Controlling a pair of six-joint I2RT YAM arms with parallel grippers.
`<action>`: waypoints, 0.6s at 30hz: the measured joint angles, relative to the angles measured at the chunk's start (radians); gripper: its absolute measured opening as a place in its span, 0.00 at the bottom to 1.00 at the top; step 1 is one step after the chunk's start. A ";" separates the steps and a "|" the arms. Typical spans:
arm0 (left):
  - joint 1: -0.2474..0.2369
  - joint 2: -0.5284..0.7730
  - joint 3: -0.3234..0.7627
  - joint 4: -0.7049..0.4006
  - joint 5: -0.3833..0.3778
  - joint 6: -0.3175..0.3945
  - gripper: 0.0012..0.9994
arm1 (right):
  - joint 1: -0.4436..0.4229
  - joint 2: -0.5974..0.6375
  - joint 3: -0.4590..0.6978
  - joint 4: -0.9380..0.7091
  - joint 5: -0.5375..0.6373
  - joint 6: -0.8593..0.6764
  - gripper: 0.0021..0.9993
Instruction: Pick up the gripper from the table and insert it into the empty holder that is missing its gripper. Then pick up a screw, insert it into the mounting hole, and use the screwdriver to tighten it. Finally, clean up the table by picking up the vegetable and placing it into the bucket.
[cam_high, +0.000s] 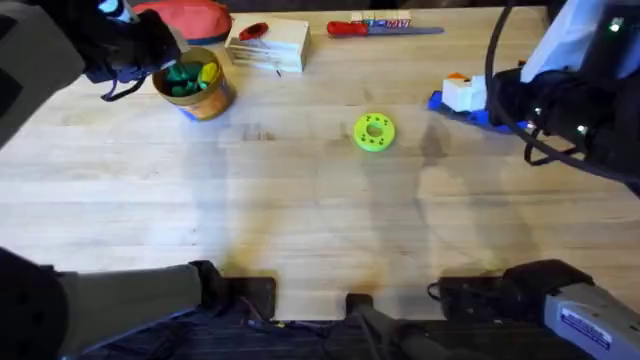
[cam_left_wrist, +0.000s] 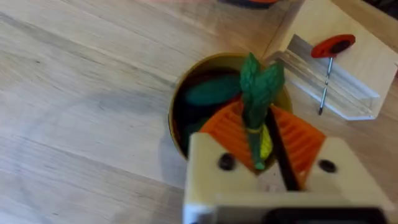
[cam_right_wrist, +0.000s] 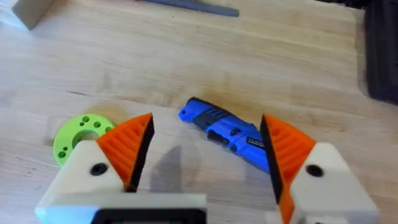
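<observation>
Pale wooden table (cam_high: 300, 200), planked, grain running across, lit evenly from above with soft grey shadows near the middle. Along the far edge: red pouch (cam_high: 190, 18), light wooden block (cam_high: 270, 45), red-handled screwdriver (cam_high: 375, 29). Yellow-green disc (cam_high: 374, 132) lying flat near the centre. Dark cables (cam_high: 300, 310) along the near edge.

White finger blocks, orange ribbed pads (cam_right_wrist: 287, 149), dark screws, black arms, black cables
</observation>
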 joint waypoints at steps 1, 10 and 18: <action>0.000 0.004 0.000 0.002 0.000 -0.002 0.38 | 0.000 0.000 0.000 0.000 0.000 0.000 0.99; 0.000 -0.008 0.000 -0.078 0.000 0.010 0.99 | 0.000 0.000 0.000 -0.053 0.000 0.010 0.99; -0.007 -0.271 0.002 -0.244 0.051 0.188 0.99 | 0.000 -0.049 0.049 -0.319 -0.003 0.011 0.99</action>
